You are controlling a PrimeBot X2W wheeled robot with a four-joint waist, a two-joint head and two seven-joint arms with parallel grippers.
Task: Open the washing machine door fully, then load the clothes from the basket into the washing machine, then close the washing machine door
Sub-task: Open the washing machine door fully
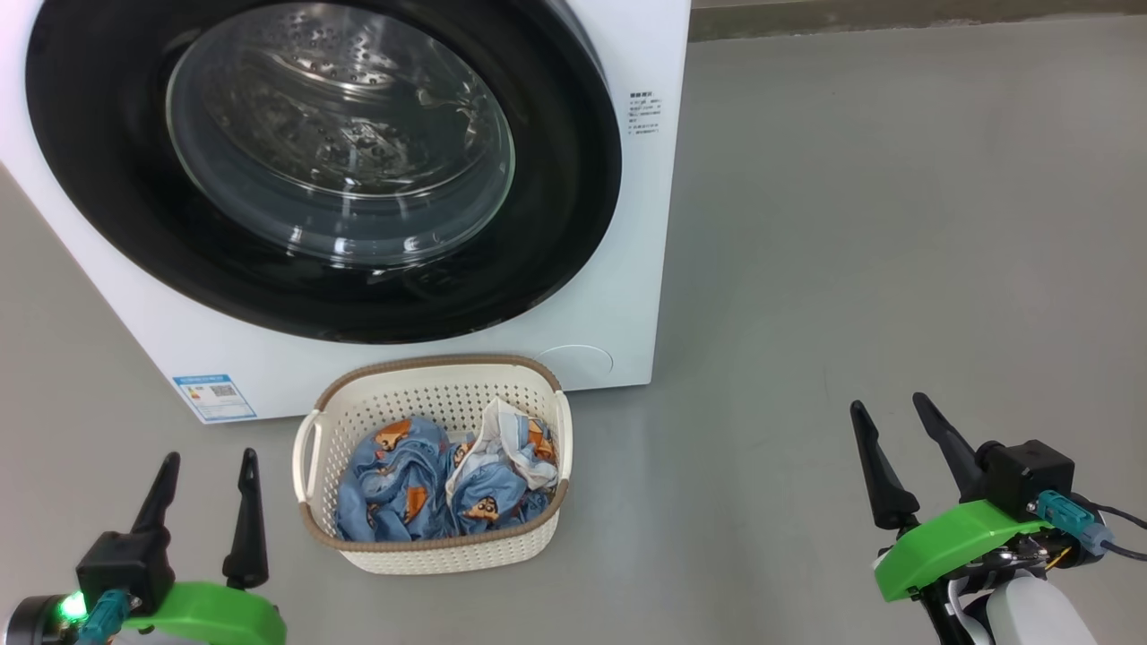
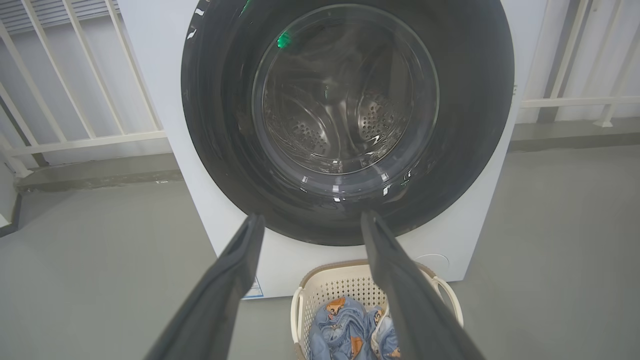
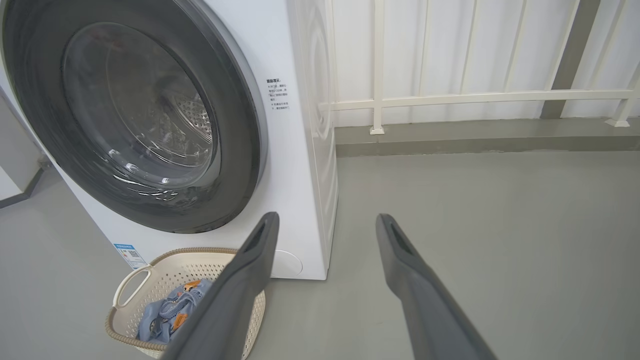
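The white washing machine (image 1: 627, 269) stands ahead with its round black door (image 1: 556, 224) shut flat against the front; the steel drum shows through the glass. On the floor in front sits the cream basket (image 1: 430, 376), holding the light blue clothes (image 1: 421, 493). My left gripper (image 1: 208, 461) is open, low and left of the basket. My right gripper (image 1: 892, 408) is open too, well to the right over bare floor. The left wrist view looks at the door (image 2: 470, 125) and the basket (image 2: 320, 290); the right wrist view shows the door (image 3: 240, 165) and the basket (image 3: 150, 282) at the left.
Grey floor (image 1: 851, 224) spreads around the machine, with wide room to the right. A white railing (image 3: 475, 95) on a low kerb runs behind it. A small blue sticker (image 1: 215, 397) marks the machine's lower left corner.
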